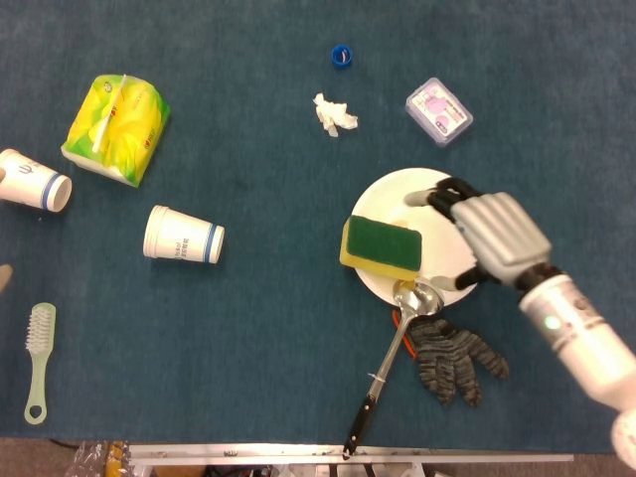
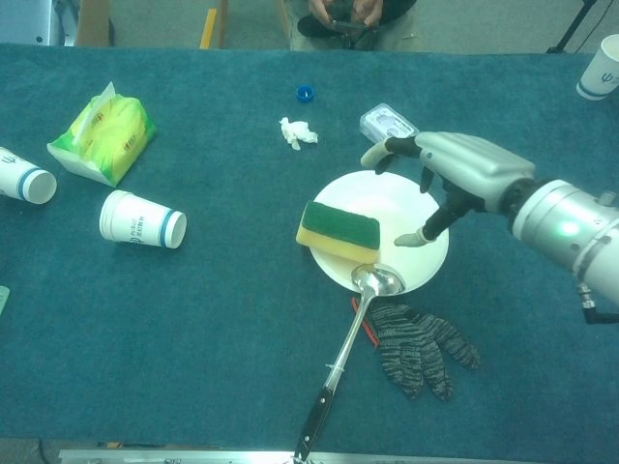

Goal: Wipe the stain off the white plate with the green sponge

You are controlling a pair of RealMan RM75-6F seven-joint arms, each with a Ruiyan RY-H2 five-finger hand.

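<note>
R hand [image 1: 489, 236] spread, empty, over round white plate [image 1: 467, 214]. Green-topped yellow foam sponge [image 1: 383, 244] on plate's L edge: soft, light; prob pinch long sides.

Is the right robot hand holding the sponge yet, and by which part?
No, nothing is held. The right robot hand is open above the plate, to the right of the sponge and not touching it.

1. The tabletop [image 1: 248, 328] has a dark blue-green cloth surface.
2. On its left side lie a yellow-green tissue pack [image 1: 116, 116], two paper cups [image 1: 183, 236] [image 1: 35, 180] on their sides, and a small brush [image 1: 38, 362].
3. At the far side lie a blue bottle cap [image 1: 341, 55], a crumpled tissue [image 1: 333, 114] and a small clear box [image 1: 438, 110].
4. Near the middle stands the white plate [image 1: 437, 194].
5. Just beside the plate, on the near side, lies a grey knitted glove [image 1: 454, 357].
6. A ladle [image 1: 391, 363] rests its handle on the tabletop and its bowl on the plate rim.
</note>
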